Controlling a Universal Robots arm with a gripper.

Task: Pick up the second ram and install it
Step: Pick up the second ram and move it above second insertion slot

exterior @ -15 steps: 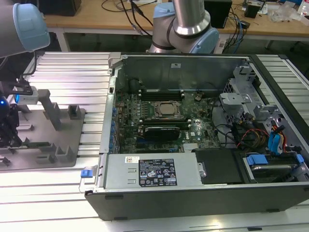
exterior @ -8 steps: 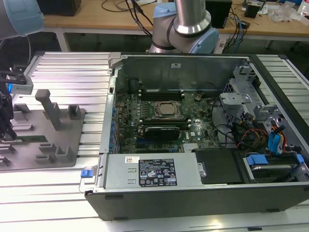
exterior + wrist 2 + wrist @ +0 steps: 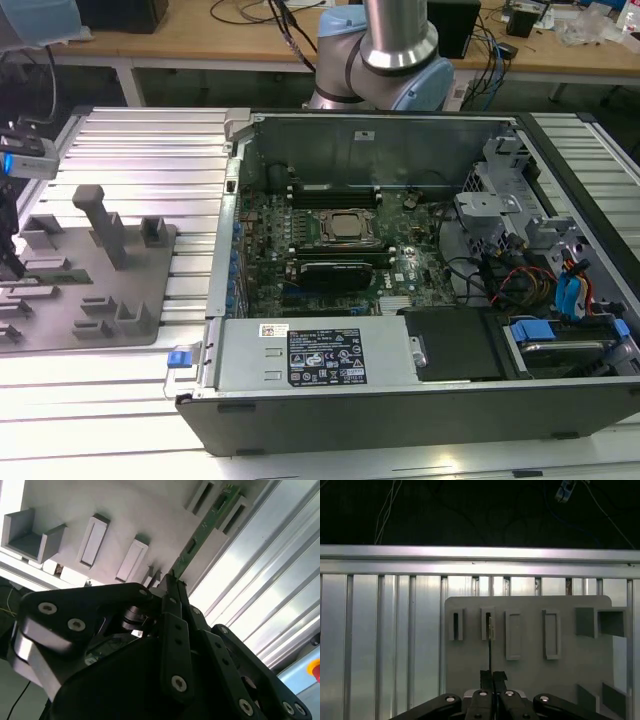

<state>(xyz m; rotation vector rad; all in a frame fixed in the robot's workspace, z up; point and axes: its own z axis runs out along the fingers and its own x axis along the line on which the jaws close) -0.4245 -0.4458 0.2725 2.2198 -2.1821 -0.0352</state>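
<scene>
The second ram is a slim green stick held on edge above the slots of the grey holder plate. My gripper is shut on its near end, with the black fingers pressed together around it. In the first wrist view the second ram shows edge-on as a thin dark line from my gripper up to a slot in the holder plate. In the exterior view my gripper hangs over the holder plate at the exterior view's far left.
An open computer case lies at the centre, with the silver-topped processor, memory slots behind it and a broad black card in front. Ribbed aluminium table surrounds it. The arm's base stands behind the case.
</scene>
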